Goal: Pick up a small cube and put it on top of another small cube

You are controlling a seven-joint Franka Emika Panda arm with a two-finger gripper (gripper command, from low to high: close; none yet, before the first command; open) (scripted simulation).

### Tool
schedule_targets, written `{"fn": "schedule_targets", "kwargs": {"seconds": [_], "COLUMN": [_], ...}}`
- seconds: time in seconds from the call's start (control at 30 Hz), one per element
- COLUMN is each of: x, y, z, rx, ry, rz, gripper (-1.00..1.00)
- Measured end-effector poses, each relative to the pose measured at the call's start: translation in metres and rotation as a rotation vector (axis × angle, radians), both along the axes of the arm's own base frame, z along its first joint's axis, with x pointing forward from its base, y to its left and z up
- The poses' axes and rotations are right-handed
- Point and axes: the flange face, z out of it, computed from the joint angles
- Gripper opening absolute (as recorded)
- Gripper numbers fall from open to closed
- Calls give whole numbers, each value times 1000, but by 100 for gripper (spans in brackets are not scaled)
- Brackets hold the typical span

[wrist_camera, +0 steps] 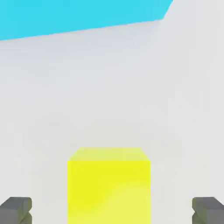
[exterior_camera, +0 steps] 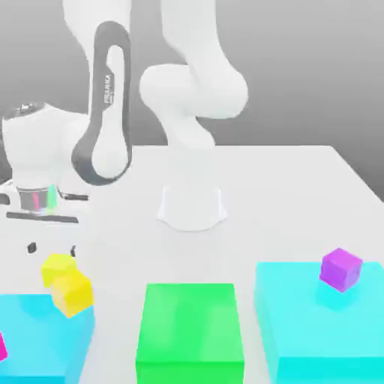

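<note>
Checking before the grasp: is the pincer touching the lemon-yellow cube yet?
Apart. The hand view shows the lemon-yellow cube between the open pincer's fingertips, with bare table on both sides.

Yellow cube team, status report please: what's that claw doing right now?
Claw open, fingertips either side of the lemon-yellow cube, not gripping yet. Golden-yellow cube close beside it. Path clear.
</note>
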Motion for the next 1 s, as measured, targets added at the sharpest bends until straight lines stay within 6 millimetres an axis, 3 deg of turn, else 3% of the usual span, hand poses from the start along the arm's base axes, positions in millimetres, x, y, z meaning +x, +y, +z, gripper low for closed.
{"fn": "schedule_targets", "kwargs": {"seconds": [0.03,0.07,0.3,0.53,1.0], "x": [-1,-2,-2,0,135], "y": [0,1,1,0,-37], "z": [-10,-18,-19,38,99], "rx": [0,-1,2,3,20], "ry": [1,3,3,2,3], "rz": [1,2,1,-7,-487], "gripper": [0,-100,-100,-100,-100]}}
